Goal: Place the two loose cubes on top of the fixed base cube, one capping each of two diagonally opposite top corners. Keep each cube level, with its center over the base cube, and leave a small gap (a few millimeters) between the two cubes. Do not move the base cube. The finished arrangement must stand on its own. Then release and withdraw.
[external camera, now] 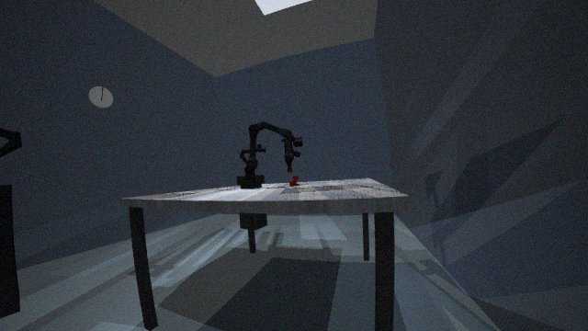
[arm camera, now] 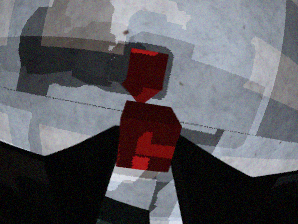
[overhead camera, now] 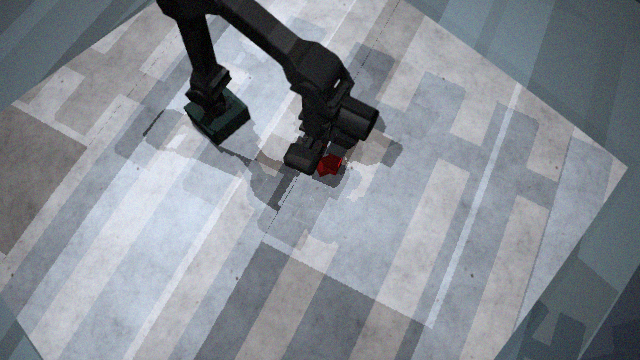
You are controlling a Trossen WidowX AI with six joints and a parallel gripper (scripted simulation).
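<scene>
My gripper [external camera: 289, 168] [arm camera: 147, 136] points down, shut on one red loose cube [external camera: 289, 170] [arm camera: 137, 120]. The held cube is up in the air, above and slightly left of the base in the exterior view. The red base cube [external camera: 292, 184] is on the table, with the other red loose cube [external camera: 296, 177] on its top, offset to the right. In the wrist view this red stack [arm camera: 146, 72] is just beyond the held cube, and the line between its two cubes is hard to tell. In the top view the stack [overhead camera: 329, 166] shows partly beside the gripper, whose fingertips are hidden.
The patterned table [overhead camera: 390, 230] [external camera: 276, 206] carries the arm's dark base [overhead camera: 225, 125] [external camera: 251, 181] at the left of the cubes. Shadows of the arm fall around the stack. Another dark arm [external camera: 10, 138] is at the far left edge of the exterior view, away from the table.
</scene>
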